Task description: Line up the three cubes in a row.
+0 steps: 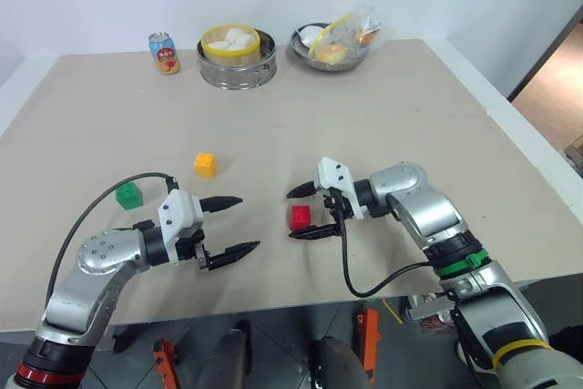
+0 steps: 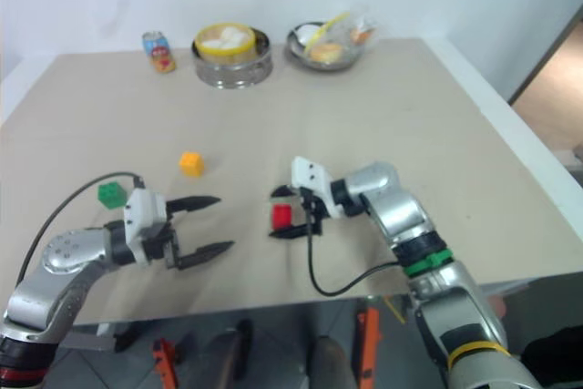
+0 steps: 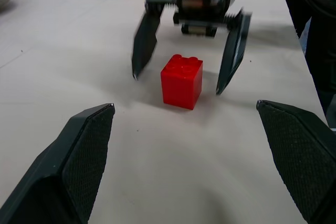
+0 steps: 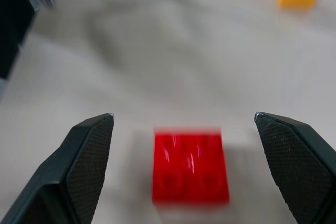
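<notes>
The three cubes are not yet in a row. Taking the red cube (image 1: 301, 217) as the landmark: it sits on the table (image 1: 392, 116) near the front edge, the yellow-orange cube (image 1: 205, 164) lies farther back and to the left of it, well apart, and the green cube (image 1: 129, 194) lies farther left again, a little nearer the front than the yellow one. The three form a shallow bent line, not a straight one, with wide gaps, so the lining-up looks largely undone; by my judgement at least one cube has to be shifted, probably two.

The right hand (image 1: 308, 211) has its fingers spread apart on either side of the red cube, not clamped on it; the cube stands free on the table between them. The left hand (image 1: 232, 223) hangs left of the red cube, fingers wide apart and empty.

Far behind the red cube, a steel steamer (image 1: 237, 72) holds white buns in a yellow ring, a metal bowl (image 1: 310, 54) to its right holds bagged food, and a drink can (image 1: 164, 53) stands left of the steamer.
</notes>
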`<move>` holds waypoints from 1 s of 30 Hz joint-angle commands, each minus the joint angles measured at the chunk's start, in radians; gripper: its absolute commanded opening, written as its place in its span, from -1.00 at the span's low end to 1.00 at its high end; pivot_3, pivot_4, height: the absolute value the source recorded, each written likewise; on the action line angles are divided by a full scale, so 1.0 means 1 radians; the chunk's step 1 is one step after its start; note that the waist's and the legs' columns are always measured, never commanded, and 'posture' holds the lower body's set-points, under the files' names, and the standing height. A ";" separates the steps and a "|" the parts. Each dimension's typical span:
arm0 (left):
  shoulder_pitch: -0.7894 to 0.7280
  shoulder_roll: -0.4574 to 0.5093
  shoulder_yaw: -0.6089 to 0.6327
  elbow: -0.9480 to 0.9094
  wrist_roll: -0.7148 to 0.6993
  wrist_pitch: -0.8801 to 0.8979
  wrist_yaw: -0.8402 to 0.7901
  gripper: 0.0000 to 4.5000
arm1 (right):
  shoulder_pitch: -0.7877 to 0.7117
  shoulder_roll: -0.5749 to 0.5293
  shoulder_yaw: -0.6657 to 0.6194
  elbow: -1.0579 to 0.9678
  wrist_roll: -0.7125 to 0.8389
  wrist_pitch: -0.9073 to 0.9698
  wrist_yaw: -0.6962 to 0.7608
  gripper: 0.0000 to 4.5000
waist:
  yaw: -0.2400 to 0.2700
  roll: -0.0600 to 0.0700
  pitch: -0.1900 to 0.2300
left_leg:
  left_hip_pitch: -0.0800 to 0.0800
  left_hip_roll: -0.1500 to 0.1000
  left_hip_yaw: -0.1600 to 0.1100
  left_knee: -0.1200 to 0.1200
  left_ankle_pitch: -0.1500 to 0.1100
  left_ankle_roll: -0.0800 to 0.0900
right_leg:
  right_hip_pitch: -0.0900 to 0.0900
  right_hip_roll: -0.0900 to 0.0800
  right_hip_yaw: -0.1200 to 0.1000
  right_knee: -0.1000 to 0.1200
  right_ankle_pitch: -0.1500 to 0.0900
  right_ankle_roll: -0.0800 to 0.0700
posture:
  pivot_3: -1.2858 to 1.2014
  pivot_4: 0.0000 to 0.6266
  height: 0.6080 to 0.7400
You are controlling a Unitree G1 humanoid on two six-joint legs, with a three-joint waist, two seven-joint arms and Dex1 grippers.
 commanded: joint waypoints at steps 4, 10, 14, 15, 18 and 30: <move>-0.062 -0.050 0.132 0.073 0.030 0.041 0.225 1.00 | 0.073 0.060 -0.124 -0.338 0.153 0.191 -0.190 0.99 | 0.000 0.000 0.000 | 0.000 0.002 0.000 0.000 0.000 0.000 | 0.000 0.001 0.000 0.000 0.000 -0.001 | 0.03 -0.52 1.00; -0.117 -0.109 0.174 0.135 0.119 0.067 0.437 1.00 | 0.152 0.094 -0.127 -0.480 0.186 0.260 -0.324 0.99 | 0.001 -0.001 0.000 | 0.000 0.003 0.002 0.002 0.000 0.000 | 0.001 0.002 -0.001 0.000 0.002 -0.001 | 0.03 -0.52 1.00; -0.123 -0.151 0.188 0.129 0.157 0.065 0.536 1.00 | 0.177 0.078 -0.106 -0.497 0.175 0.246 -0.349 0.99 | 0.001 -0.001 0.000 | 0.000 0.002 0.003 0.003 0.000 0.000 | 0.001 0.000 0.000 0.000 0.003 0.000 | 0.03 -0.52 1.00; -0.120 -0.161 0.200 0.121 0.162 0.072 0.567 1.00 | 0.179 0.074 -0.101 -0.498 0.172 0.240 -0.352 0.99 | 0.001 -0.001 -0.001 | 0.000 0.002 0.004 0.003 0.000 0.000 | 0.001 0.000 0.000 0.000 0.003 0.000 | 0.03 -0.52 1.00; -0.103 -0.170 0.250 0.075 0.175 0.074 0.638 1.00 | 0.180 0.069 -0.101 -0.494 0.173 0.228 -0.363 0.99 | 0.001 -0.002 -0.001 | 0.000 0.003 0.004 0.003 0.000 0.000 | 0.001 0.001 -0.001 0.000 0.003 0.000 | 0.03 -0.52 1.00; 0.101 -0.188 0.445 -0.062 0.145 0.168 0.755 1.00 | 0.129 0.118 -0.054 -0.390 0.171 0.140 -0.338 0.99 | 0.002 -0.003 -0.001 | 0.001 0.006 0.006 0.003 -0.001 -0.001 | 0.001 0.002 -0.002 0.000 0.004 -0.001 | 0.03 -0.52 1.00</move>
